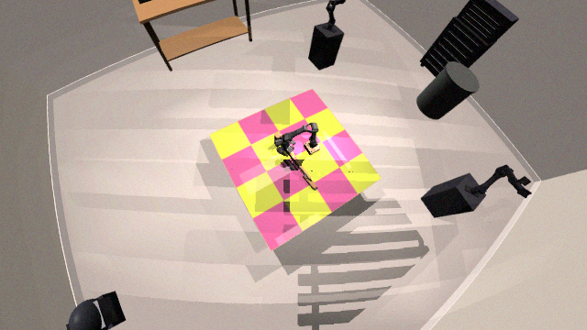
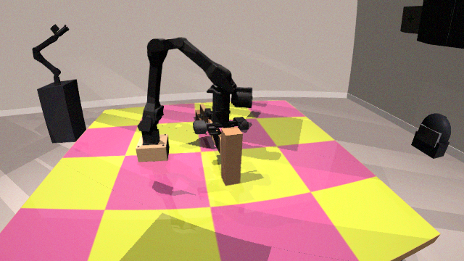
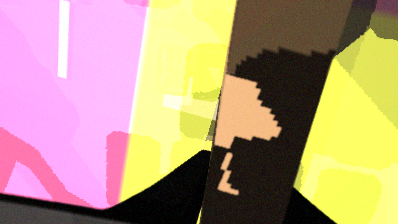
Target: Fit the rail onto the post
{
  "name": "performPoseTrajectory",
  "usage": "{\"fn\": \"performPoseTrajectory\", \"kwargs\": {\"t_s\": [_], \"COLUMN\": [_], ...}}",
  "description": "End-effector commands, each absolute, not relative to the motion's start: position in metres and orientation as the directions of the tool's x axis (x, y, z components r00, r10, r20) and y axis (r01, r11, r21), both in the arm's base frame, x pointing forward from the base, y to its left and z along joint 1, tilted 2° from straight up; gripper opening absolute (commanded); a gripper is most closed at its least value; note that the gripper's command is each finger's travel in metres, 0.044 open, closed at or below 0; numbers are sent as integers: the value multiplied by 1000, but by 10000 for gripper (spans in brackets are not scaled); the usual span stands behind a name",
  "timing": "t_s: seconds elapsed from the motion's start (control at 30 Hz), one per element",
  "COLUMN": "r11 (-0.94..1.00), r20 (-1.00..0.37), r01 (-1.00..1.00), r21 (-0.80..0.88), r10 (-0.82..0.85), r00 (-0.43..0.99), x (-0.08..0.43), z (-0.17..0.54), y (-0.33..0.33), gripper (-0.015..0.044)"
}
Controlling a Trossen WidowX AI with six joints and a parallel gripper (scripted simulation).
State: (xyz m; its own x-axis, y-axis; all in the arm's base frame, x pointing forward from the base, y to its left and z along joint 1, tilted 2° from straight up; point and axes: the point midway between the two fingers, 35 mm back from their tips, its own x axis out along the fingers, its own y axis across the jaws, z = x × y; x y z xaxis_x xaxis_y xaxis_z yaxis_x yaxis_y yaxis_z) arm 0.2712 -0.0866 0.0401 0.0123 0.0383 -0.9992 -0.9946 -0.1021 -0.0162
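The long wooden rail [image 1: 304,173] [image 3: 292,27] runs from the low footboard block [image 1: 314,186] toward the wooden post [image 2: 231,156] [image 1: 278,136]. My gripper [image 1: 285,149] [image 2: 220,130] [image 3: 229,163] is shut on the rail close behind the post. In the exterior view the rail's near part appears held above the table, below the post's top. The post stands upright and hides the rail's near end. The pegs, the holes and any gap at the post are hidden. The far end appears at the footboard, but its seating in the bracket is too small to tell.
My arm's wooden base block [image 2: 152,154] [image 1: 312,148] stands beside the rail on the pink and yellow checkered table [image 2: 344,167]. The arm arches over to the rail. Other arms on black pedestals [image 1: 326,46] [image 2: 62,112] stand off the table.
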Motion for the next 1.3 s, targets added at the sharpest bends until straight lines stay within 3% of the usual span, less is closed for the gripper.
{"fn": "performPoseTrajectory", "kwargs": {"t_s": [0.0, 1.27], "r11": [-104, -104], "r20": [-999, -999], "r01": [-994, -994], "r21": [-25, -25], "r10": [33, 32], "r00": [22, 22], "x": [275, 277], "z": [43, 43], "y": [-90, -101], "gripper": [0, 0]}}
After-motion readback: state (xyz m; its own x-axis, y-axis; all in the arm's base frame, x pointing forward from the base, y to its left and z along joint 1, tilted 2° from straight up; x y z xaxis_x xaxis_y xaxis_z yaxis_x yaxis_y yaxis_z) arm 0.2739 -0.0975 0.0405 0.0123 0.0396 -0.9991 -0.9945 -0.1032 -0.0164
